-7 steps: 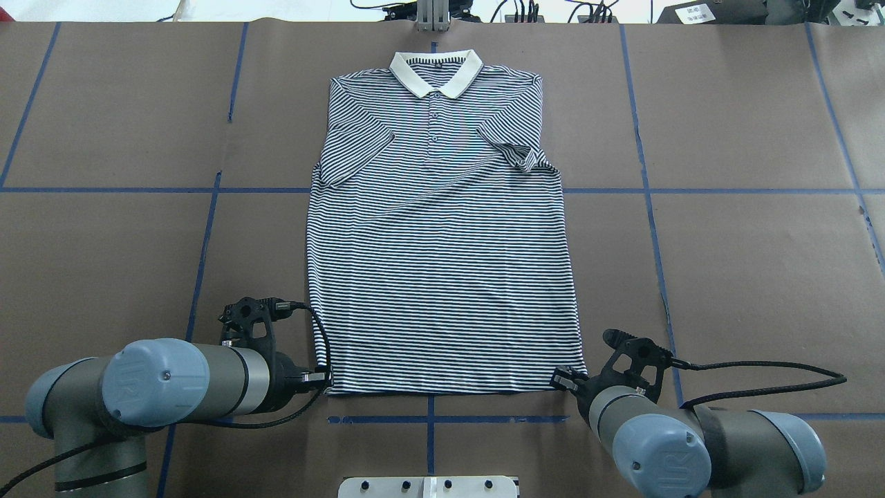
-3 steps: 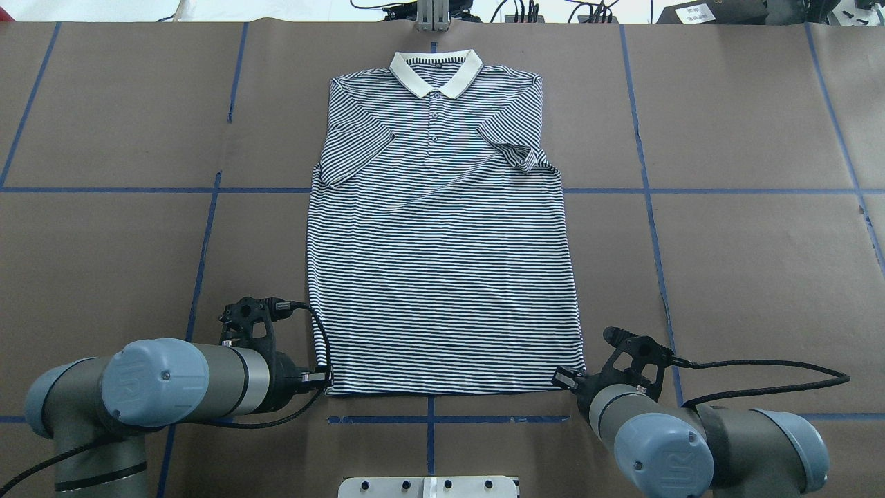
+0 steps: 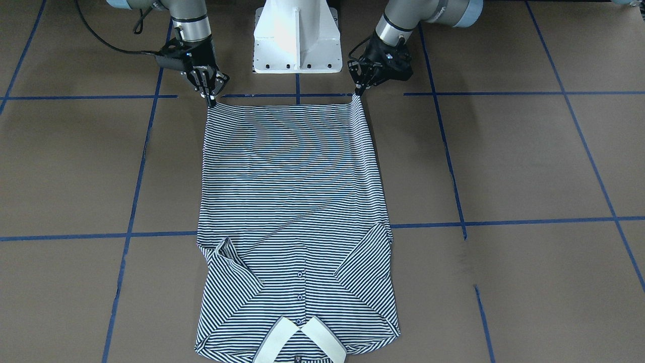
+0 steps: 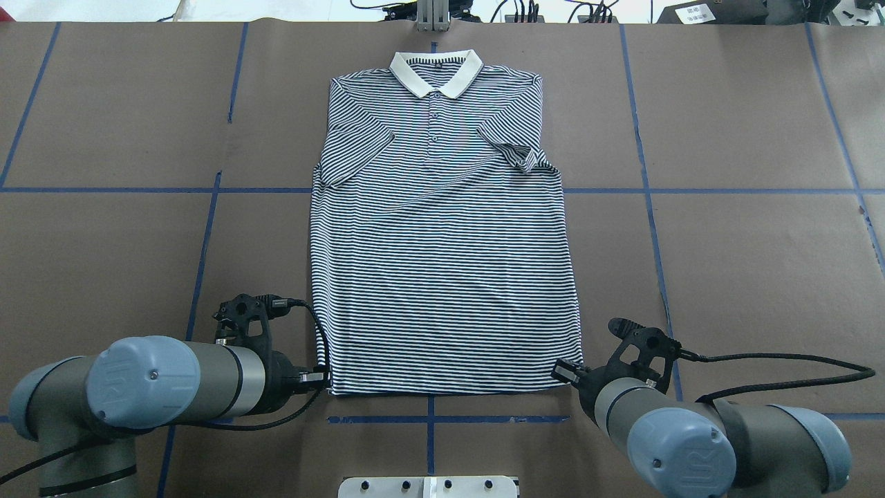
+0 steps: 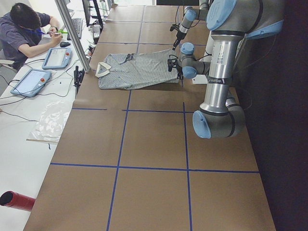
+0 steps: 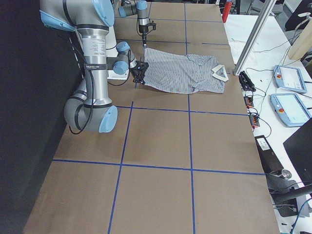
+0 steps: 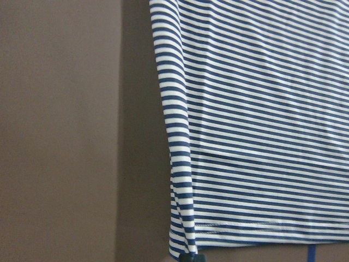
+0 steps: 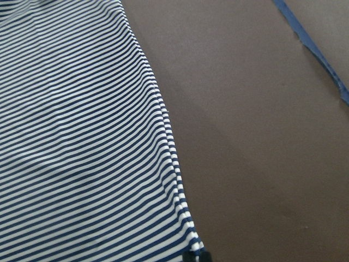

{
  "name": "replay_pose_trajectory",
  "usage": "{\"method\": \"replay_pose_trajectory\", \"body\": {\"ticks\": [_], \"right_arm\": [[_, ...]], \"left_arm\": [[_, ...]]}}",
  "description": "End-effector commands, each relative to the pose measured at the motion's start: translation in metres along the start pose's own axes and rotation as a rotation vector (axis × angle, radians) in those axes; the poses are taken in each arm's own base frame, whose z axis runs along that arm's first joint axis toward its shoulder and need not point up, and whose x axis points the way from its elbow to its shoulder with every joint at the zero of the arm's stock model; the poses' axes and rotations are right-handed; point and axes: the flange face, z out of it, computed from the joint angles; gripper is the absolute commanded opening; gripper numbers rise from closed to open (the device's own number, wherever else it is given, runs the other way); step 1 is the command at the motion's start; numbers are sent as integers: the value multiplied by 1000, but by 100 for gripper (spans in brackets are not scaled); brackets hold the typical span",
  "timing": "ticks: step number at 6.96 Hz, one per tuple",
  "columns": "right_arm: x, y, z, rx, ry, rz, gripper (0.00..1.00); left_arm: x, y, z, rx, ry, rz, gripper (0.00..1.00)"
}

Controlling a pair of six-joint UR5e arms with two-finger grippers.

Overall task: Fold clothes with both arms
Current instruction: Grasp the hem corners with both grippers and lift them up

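Observation:
The striped polo shirt (image 4: pixel 442 242) lies face up on the brown table, cream collar (image 4: pixel 435 72) at the far end and both sleeves folded in over the chest. My left gripper (image 4: pixel 323 377) is shut on the near-left hem corner, seen in the front-facing view as the right-hand gripper. My right gripper (image 4: pixel 563 372) is shut on the near-right hem corner, the left-hand gripper in that view. From the side, the shirt (image 5: pixel 139 70) has its hem end raised off the table. In each wrist view striped cloth (image 7: pixel 262 109) (image 8: pixel 82 136) runs out from the fingertips.
The white pedestal (image 3: pixel 296 38) stands between the arms, just behind the hem. Blue tape lines (image 4: pixel 429 419) grid the brown table cover. Beyond the collar end are a metal post (image 5: pixel 72 33), tablets (image 5: pixel 57 57) and a seated person (image 5: pixel 24 29). A red cylinder (image 5: pixel 17 199) lies off the table.
Both grippers have risen a little with the hem corners in them, and the near edge of the shirt has come up off the table. The collar end has not moved.

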Motion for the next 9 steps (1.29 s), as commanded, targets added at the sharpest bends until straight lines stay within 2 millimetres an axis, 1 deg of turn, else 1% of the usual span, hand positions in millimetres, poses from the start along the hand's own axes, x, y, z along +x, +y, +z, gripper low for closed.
{"method": "replay_pose_trajectory", "body": {"ticks": [1, 2, 3, 4, 5, 6, 7, 8, 9], "right_arm": [[6, -17, -135, -110, -5, -15, 0], [10, -35, -180, -160, -20, 7, 0], [5, -36, -179, -172, 13, 10, 0], [-8, -41, -176, -155, 1, 9, 0], [-33, -54, -164, -115, -11, -2, 0], [-59, -81, -146, -59, 0, -6, 0], [-75, -120, -139, -44, 14, -1, 0], [-93, -161, -124, -24, 42, 29, 0], [-111, -188, -98, 12, 89, 13, 0]], "left_arm": [[34, 25, -137, -74, -17, -13, 0], [46, 20, -163, -79, -23, -33, 0], [47, 17, -159, -86, -35, -31, 0], [50, 12, -143, -81, -65, -30, 0], [52, -13, -129, -33, -100, -8, 0], [51, -56, -131, 34, -128, 6, 0], [50, -95, -131, 89, -159, 18, 0], [54, -129, -122, 121, -199, 10, 0], [59, -163, -113, 155, -220, 7, 0]]}}
